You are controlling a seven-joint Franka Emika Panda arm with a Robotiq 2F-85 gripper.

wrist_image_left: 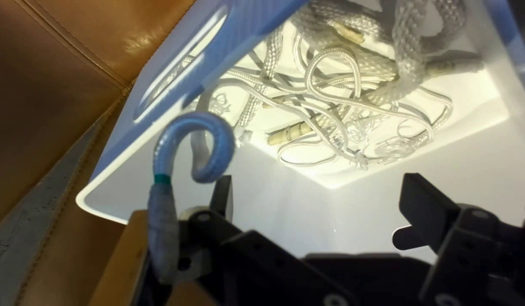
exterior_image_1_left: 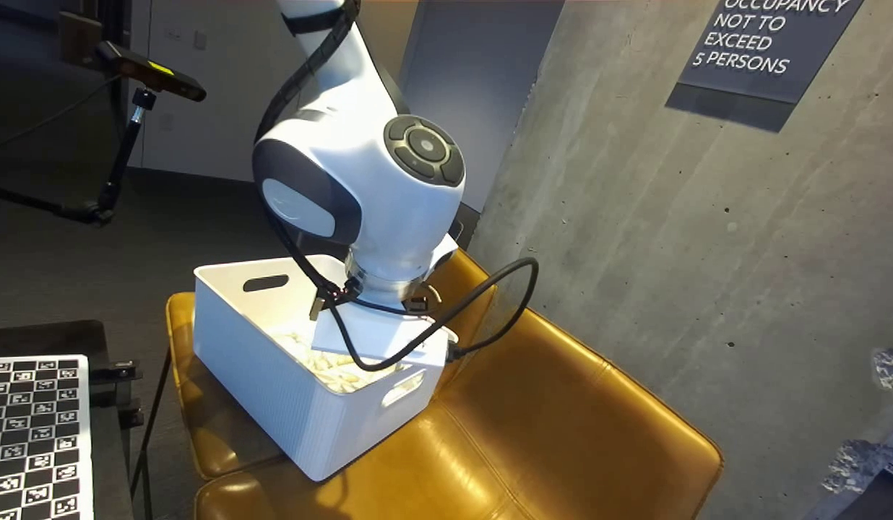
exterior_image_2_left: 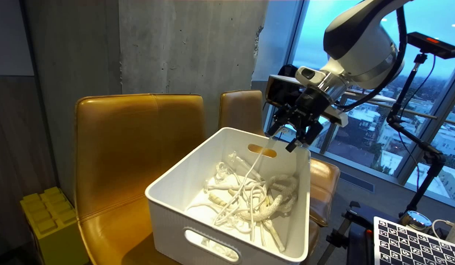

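Got my gripper (wrist_image_left: pixel 317 193) spread wide, hanging over one end of white bin (exterior_image_2_left: pixel 166 224). Bluish hook (wrist_image_left: pixel 225 140) curls beside it in wrist view. Pale ropes (wrist_image_left: pixel 409 46) lie tangled inside bin; thin cord (exterior_image_2_left: pixel 249 172) slants up toward gripper. Bin's parked on tan chairs (exterior_image_1_left: pixel 548 390) near concrete wall (exterior_image_1_left: pixel 634 217).

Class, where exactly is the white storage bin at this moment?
In an exterior view, the white storage bin stands at lower centre on tan leather chairs, with the open gripper near its far right corner.
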